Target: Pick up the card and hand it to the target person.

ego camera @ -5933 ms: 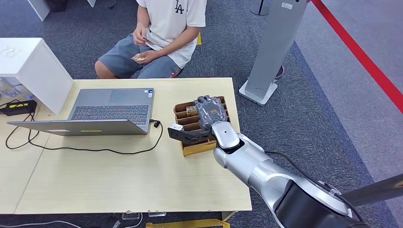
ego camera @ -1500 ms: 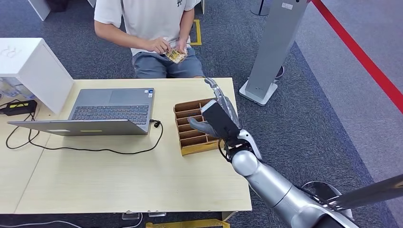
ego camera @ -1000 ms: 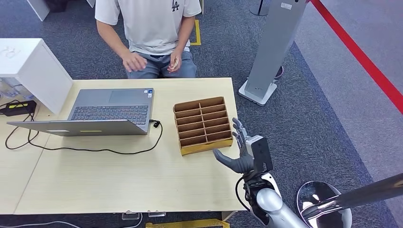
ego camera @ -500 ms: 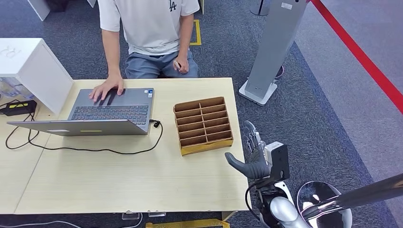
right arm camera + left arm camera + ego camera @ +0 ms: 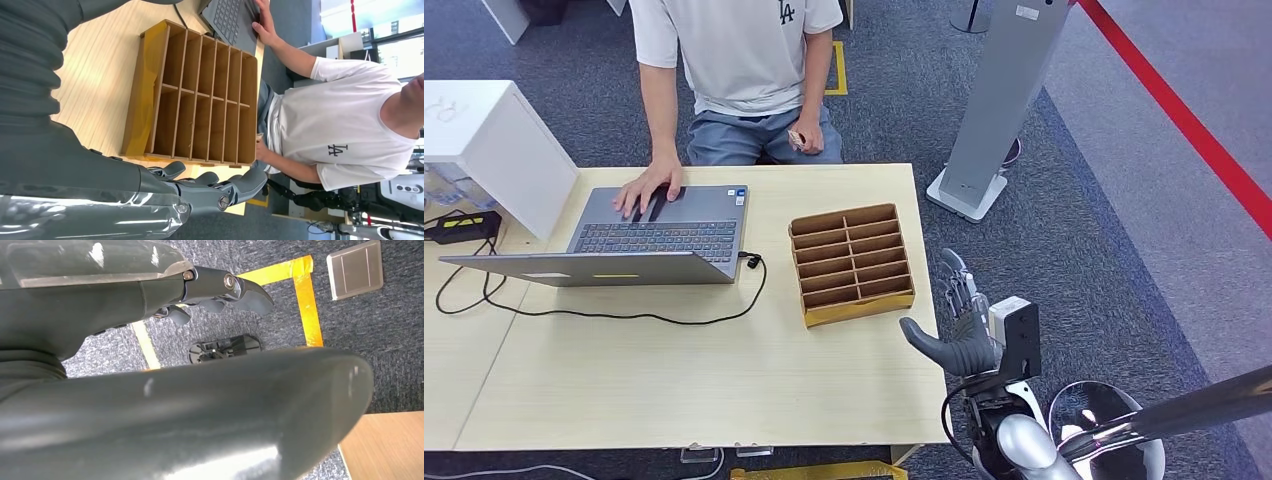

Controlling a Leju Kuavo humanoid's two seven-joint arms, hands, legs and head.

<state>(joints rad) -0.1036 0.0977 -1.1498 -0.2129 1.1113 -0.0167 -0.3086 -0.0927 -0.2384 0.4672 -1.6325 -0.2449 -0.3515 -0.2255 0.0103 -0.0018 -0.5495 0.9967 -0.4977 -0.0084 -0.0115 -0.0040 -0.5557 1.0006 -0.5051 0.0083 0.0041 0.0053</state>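
While the right hand [image 5: 964, 335] hangs off the table's near-right edge, just past the wooden organizer [image 5: 852, 262], its fingers are spread and nothing is in them; the right wrist view shows the same, thumb and fingers apart with the organizer's compartments beyond them. Card [image 5: 795, 139] is with the person [image 5: 739, 60], a small tan piece pinched in the hand resting on their lap, on the far side of the organizer and well apart from the right hand. Too small to read anything on it. Person's other hand [image 5: 648, 186] rests flat on the laptop [image 5: 659, 232], which sits to the left of the organizer, a black cable [image 5: 624, 316] looping from its corner across the table [image 5: 694, 380]. Readable writing: "LA" logo on the person's white T-shirt, seen in both head and right wrist views. Blue sticker on the laptop deck beside the organizer, text not legible. Left hand [image 5: 215, 292] in the left wrist view points at dark carpet with yellow floor tape [image 5: 305, 295]; fingers look open and extended, nothing visible in them, but can't tell for certain.
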